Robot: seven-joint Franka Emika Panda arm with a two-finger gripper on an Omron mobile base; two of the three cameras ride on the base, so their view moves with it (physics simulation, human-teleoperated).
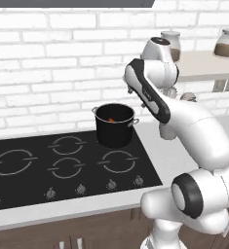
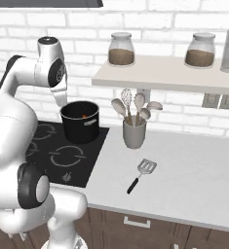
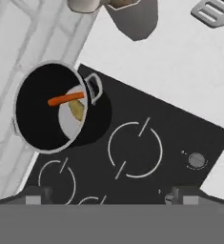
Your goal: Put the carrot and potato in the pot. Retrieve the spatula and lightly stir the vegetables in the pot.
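With carrot [image 3: 66, 99] and potato [image 3: 76, 108] already in the pot [image 2: 80, 121], the fingers [image 3: 111, 199] were held wide open and empty above the hob, the spatula [image 2: 141, 175] lying well off to the right on the bench [image 2: 184, 170], its black handle pointing toward the front edge.

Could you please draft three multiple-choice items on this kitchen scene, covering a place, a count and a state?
1. Where does the spatula lie?
A. in the pot
B. on the white counter
C. in the utensil cup

2. How many jars of brown contents stand on the shelf?
A. two
B. four
C. none

3. What is the tool's state?
A. shut on the spatula
B. shut on the carrot
C. open, holding nothing

Answers: 1 B, it lies flat near the utensil cup. 2 A, two show. 3 C, carrot and potato lie in the pot.
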